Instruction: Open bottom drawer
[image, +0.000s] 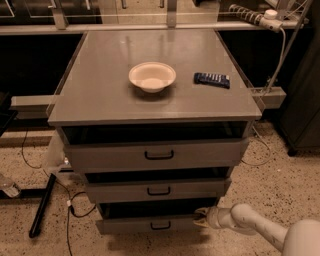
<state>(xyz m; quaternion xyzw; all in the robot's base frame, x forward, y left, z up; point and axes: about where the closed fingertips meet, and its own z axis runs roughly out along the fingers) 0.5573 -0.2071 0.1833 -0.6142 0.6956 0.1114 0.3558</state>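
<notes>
The bottom drawer (150, 224) is the lowest and narrowest grey front of the cabinet, with a small black loop handle (160, 226) at its centre. It stands pulled out a little, with a dark gap above it. My gripper (201, 218) is at the drawer's right end, at the tip of my white arm (250, 224) that comes in from the lower right. It is level with the drawer front and to the right of the handle.
The middle drawer (158, 190) and the top drawer (158, 155) sit above. On the cabinet top (100, 95) are a white bowl (152, 76) and a dark flat remote-like object (212, 79). Cables and a black bar (41, 206) lie on the speckled floor at left.
</notes>
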